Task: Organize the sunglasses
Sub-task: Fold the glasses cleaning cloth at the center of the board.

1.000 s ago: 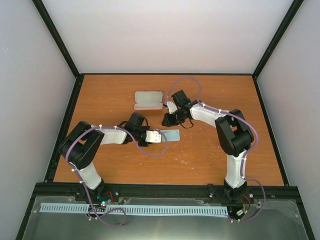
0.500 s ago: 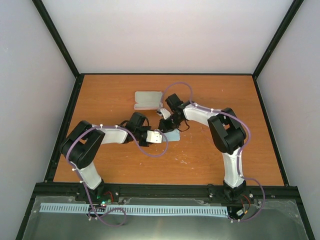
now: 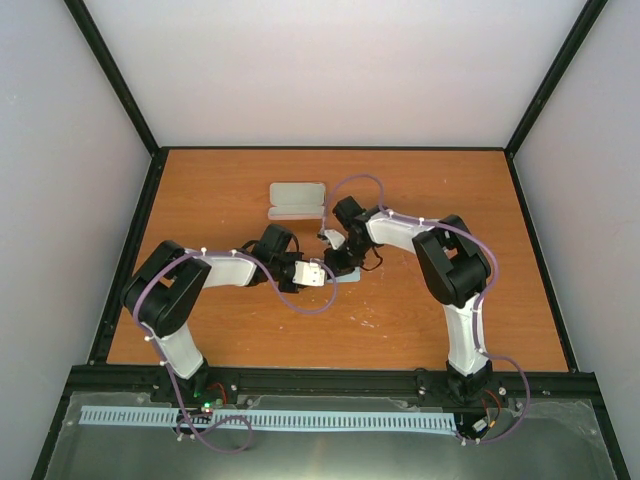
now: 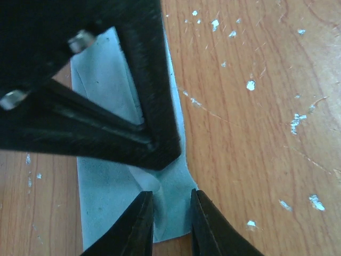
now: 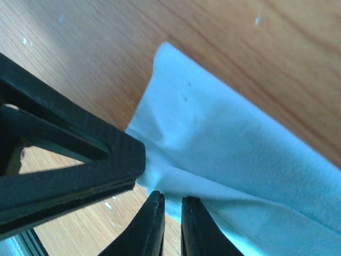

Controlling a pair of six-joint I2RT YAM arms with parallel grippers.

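A: State of the left end effector (image 4: 171, 200)?
B: Narrow, parted over a pleat of the light blue cloth (image 4: 106, 186) on the bench (image 4: 256, 133).
A: And the right end effector (image 5: 171, 200)?
B: Nearly closed, nipping the same cloth's edge, close by the left's fingers.
A: And the sunglasses?
B: Not to be made out in any view; only an oblong case (image 3: 297, 198) beyond the cloth.
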